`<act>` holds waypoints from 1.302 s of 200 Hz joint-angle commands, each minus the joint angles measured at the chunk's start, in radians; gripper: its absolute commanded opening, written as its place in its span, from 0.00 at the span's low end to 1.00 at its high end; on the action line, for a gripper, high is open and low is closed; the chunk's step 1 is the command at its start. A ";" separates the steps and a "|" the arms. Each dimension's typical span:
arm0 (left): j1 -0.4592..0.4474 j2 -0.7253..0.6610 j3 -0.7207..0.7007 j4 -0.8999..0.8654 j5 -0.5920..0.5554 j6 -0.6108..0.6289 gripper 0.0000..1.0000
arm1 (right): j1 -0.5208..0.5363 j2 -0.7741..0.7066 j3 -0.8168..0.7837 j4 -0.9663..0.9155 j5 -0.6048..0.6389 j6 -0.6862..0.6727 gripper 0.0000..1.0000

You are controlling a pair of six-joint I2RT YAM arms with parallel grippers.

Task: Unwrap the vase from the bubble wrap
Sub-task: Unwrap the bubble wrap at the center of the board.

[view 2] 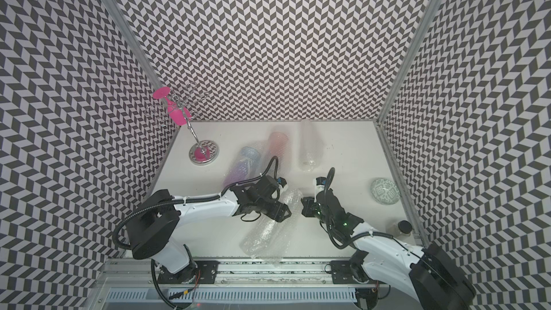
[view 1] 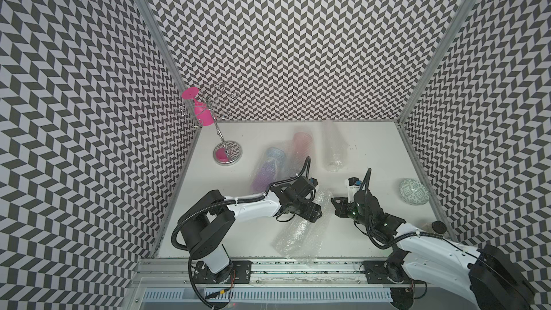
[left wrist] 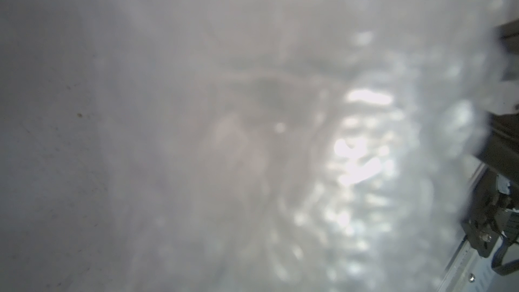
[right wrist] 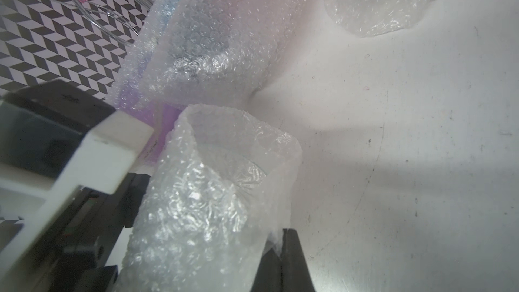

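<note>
The bubble wrap (view 1: 298, 234) (view 2: 268, 234) lies as a long clear roll slanting across the table's front middle. In the right wrist view its far end (right wrist: 196, 206) gapes open, and the clear glass vase (right wrist: 244, 172) shows inside. My right gripper (right wrist: 276, 245) (view 1: 336, 202) is shut on a thin loose edge of the wrap at the roll's far end. My left gripper (view 1: 317, 211) (view 2: 283, 211) sits on the same end from the other side, jaws wide around the wrapped vase. The left wrist view is filled by blurred bubble wrap (left wrist: 351, 150), and its jaws are hidden.
Three more wrapped bundles lie behind: a blue-purple one (view 1: 268, 171), a pink one (view 1: 301, 147) and a clear one (view 1: 334, 150). A wire rack (view 1: 227, 152) holding a pink goblet (view 1: 202, 111) stands back left. A patterned round dish (view 1: 414, 190) and a dark-capped jar (view 1: 438, 228) sit right.
</note>
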 commanded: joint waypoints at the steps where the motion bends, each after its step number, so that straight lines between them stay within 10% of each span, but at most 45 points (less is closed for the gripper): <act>1: 0.028 0.006 -0.026 -0.152 -0.044 -0.025 0.30 | -0.026 -0.049 -0.001 0.116 0.084 0.042 0.00; 37: 0.106 -0.007 -0.025 -0.119 0.025 -0.019 0.33 | -0.047 -0.085 -0.016 0.074 0.120 0.061 0.00; 115: 0.133 0.124 0.125 -0.118 0.039 0.072 0.99 | -0.117 -0.091 -0.008 -0.014 0.100 0.024 0.00; 201: 0.096 0.048 0.186 -0.246 -0.124 0.147 1.00 | -0.142 -0.133 0.017 -0.107 0.134 -0.018 0.00; 260: -0.048 -0.004 0.143 -0.240 -0.219 0.093 0.99 | -0.356 -0.105 0.052 -0.125 -0.008 -0.101 0.00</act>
